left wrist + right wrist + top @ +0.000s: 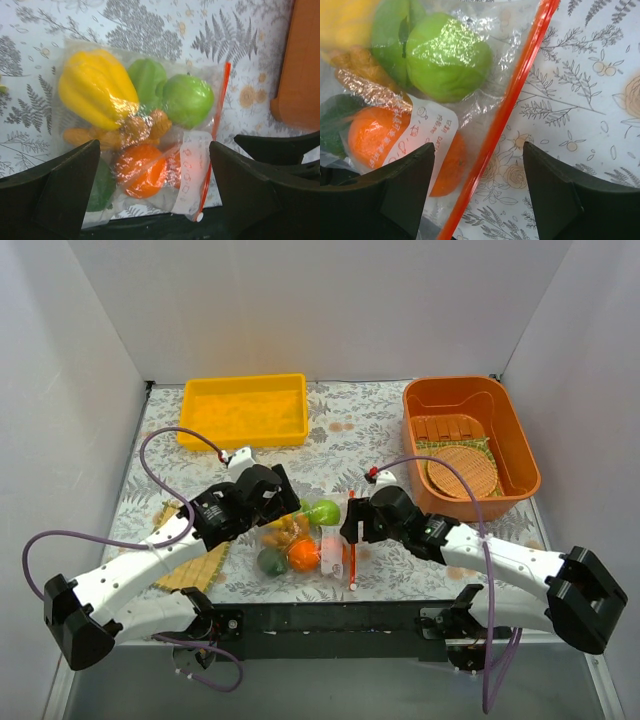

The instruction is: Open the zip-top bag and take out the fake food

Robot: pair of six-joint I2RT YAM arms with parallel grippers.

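The clear, crinkly zip-top bag [305, 540] lies flat on the bench [350, 435] in the lower centre of the overhead view, between the two arms. Its thin orange-red zip strip [215, 140] runs down its right edge in a straight line, with a small white tab [199, 217] at the lower end. I cannot tell whether the mouth is sealed.

The fake food [145, 125] is packed inside:
- a ribbed yellow piece [95, 90] at upper left
- a bright green ball [187, 100] next to the strip
- a tan-brown lumpy piece [140, 127] in the middle
- a glossy orange ball [142, 170] below it
- a dark green piece [102, 187] at lower left

A white printed label [187, 170] sits on the plastic beside the strip.

At upper left of the overhead view stands a shallow yellow plastic tray [245, 415]. At upper right, a deep orange plastic tub [520, 440] holds a round woven disc [462, 470] and has a row of moulded plastic ribs. A woven straw mat [190, 565] lies at lower left, partly under the left arm. The bench is covered with a fern-and-flower print.

The left end effector [155, 190] is spread wide above the bag, holding nothing. The right end effector [480, 190] is also spread wide and holds nothing, and the zip strip passes between its dark fingers [405, 185].
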